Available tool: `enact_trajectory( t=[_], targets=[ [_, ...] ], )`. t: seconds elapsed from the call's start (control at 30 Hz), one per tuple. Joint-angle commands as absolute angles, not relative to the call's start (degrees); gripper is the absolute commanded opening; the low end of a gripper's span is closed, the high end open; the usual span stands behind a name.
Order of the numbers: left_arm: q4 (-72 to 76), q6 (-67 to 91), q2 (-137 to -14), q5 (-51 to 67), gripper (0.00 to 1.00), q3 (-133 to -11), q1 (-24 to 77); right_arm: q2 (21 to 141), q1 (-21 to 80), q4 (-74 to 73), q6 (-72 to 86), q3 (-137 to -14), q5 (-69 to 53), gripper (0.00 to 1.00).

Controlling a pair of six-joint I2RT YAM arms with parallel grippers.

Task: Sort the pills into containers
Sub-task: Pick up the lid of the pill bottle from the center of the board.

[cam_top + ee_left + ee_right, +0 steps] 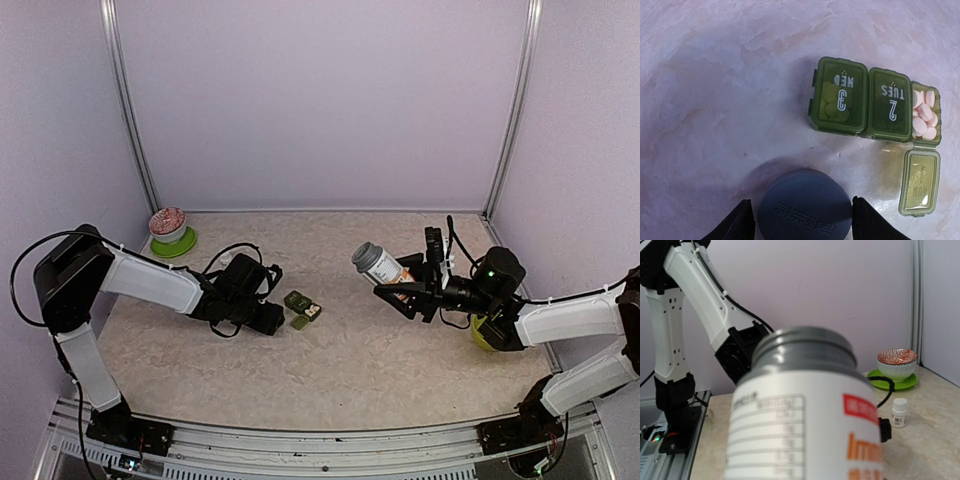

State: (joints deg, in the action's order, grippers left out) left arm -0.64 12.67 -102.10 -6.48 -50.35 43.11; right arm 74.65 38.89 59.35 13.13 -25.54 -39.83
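Containers (888,105) sit on the table (350,370) a bit left of its middle, roughly halfway between the near and far edges. We see the MON lid (919,182) flipped open beside a compartment full of pink pills (924,114). The TUES and WED lids are down, and greenish round pills (832,102) show through WED.

Left gripper (802,212) hangs just beside the strip with a dark round cap (805,197) between its fingers. We can't tell if it's actually pinching the cap or just straddling it. Right gripper (405,285) is clamped on an uncapped bottle (378,263), tipped mouth-first toward the strip but well apart from it, up in the air toward the right edge.

Our take: TUES needs its lid popped before anything gets poured. Then we'd bring the bottle mouth low over that one compartment and tilt slowly, or pills end up bouncing into MON or across the table.
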Motion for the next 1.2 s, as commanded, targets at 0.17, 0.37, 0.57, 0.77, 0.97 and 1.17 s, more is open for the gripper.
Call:
enact_trajectory(
  t=[0.17,0.37,0.57,0.77,0.97,1.17],
  targets=[
    [-1.27,11.7,-103.3,-7.18,0.62,-52.36,42.98,74.97,38.76,60.16,13.43,-25.74,-40.5,0.31],
    [-1.88,11.34,-104.68,-6.85,0.6,-53.16,42.98,75.15,38.76,60.18,13.5,-25.75,-40.65,0.31],
    [-2.45,11.17,-105.13,-7.71,0.56,-53.27,43.32,75.43,38.76,60.2,13.49,-25.88,-40.69,0.31],
    [-3.53,10.89,-104.56,-9.43,0.48,-53.43,44.19,75.85,38.76,60.27,13.48,-25.9,-40.84,0.31],
    [-4.04,10.9,-102.49,-9.89,0.43,-53.18,44.74,76.36,38.76,60.42,13.35,-26.06,-40.79,0.31],
    [-3.93,10.72,-97.38,-7.7,0.43,-53.22,44.37,76.64,38.76,60.11,12.36,-26.33,-41.26,0.31]
  ],
)
